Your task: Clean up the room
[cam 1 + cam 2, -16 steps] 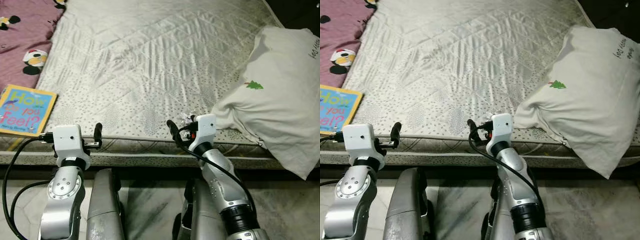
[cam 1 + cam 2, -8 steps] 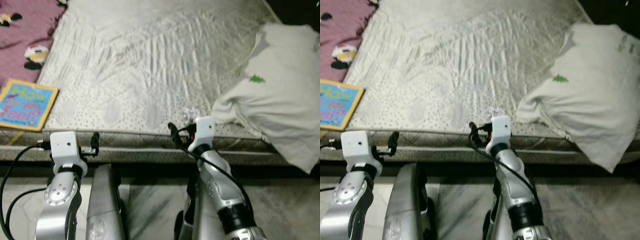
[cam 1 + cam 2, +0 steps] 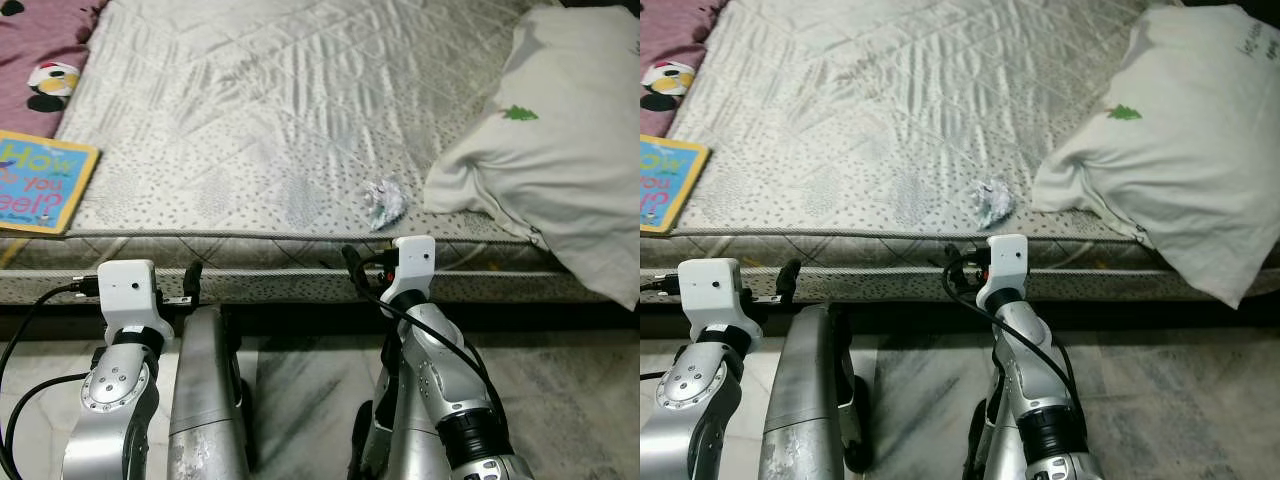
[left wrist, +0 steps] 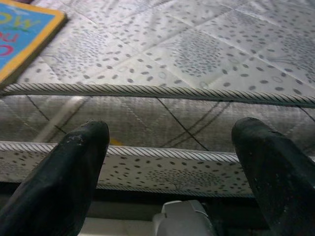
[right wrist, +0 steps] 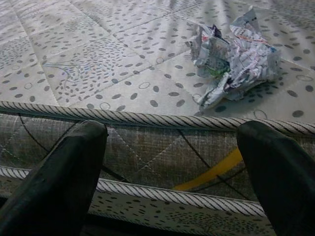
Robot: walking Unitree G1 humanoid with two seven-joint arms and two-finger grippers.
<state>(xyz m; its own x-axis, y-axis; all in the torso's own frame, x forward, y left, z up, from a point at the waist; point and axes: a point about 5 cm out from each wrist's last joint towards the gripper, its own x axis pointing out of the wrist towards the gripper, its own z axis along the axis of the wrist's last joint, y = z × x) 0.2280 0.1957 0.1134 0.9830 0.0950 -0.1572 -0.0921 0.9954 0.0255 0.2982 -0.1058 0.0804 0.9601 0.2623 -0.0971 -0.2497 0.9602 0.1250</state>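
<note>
Crumpled paper (image 3: 384,202) lies on the mattress (image 3: 270,110) near its front edge, just beside the white pillow (image 3: 555,160) at the right corner. Right gripper (image 5: 172,172) hangs below that front edge facing the paper, fingers spread apart and empty. Left gripper (image 4: 167,167) faces the mattress side likewise, fingers apart. A children's book (image 3: 35,195) rests at the left front corner.
</note>
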